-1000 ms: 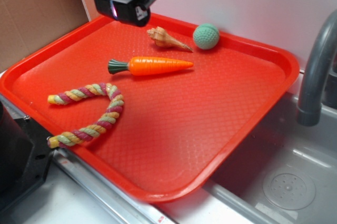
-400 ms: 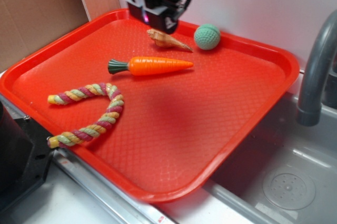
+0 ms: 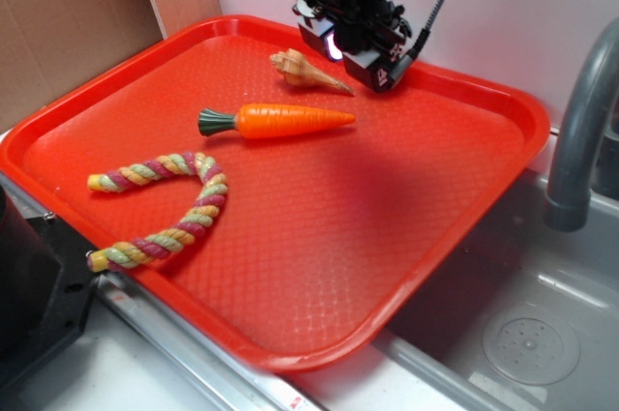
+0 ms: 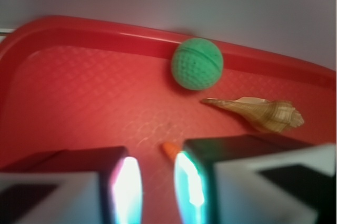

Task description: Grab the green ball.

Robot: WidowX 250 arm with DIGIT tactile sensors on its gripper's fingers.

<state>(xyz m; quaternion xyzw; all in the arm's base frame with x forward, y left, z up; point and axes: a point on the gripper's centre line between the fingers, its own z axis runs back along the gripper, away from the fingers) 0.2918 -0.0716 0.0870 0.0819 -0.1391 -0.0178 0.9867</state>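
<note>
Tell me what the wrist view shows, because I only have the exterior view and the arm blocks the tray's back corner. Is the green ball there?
Observer: Yes. In the wrist view the green ball sits close to the tray's far rim, beside the shell but apart from it.
Operator: Is the gripper around it yet?
Observer: No. The gripper is open and the ball lies ahead of its fingers, not between them. Only the carrot's tip shows through the gap.
</note>
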